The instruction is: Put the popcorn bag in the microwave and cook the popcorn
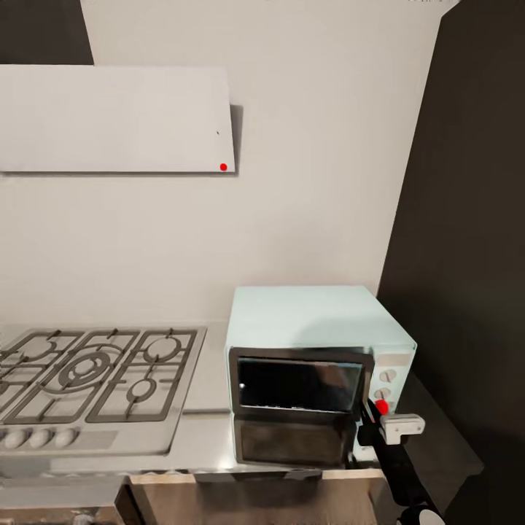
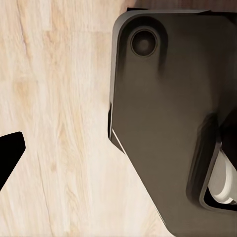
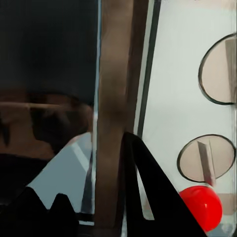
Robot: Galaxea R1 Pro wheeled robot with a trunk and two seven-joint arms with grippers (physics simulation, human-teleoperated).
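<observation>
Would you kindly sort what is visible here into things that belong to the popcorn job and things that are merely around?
Job:
microwave
countertop
right gripper, at the microwave's knob panel

Merely around:
gas hob
white range hood

Right arm (image 1: 397, 467) reaches the microwave (image 1: 317, 343) beside the hob (image 1: 87, 372).
</observation>
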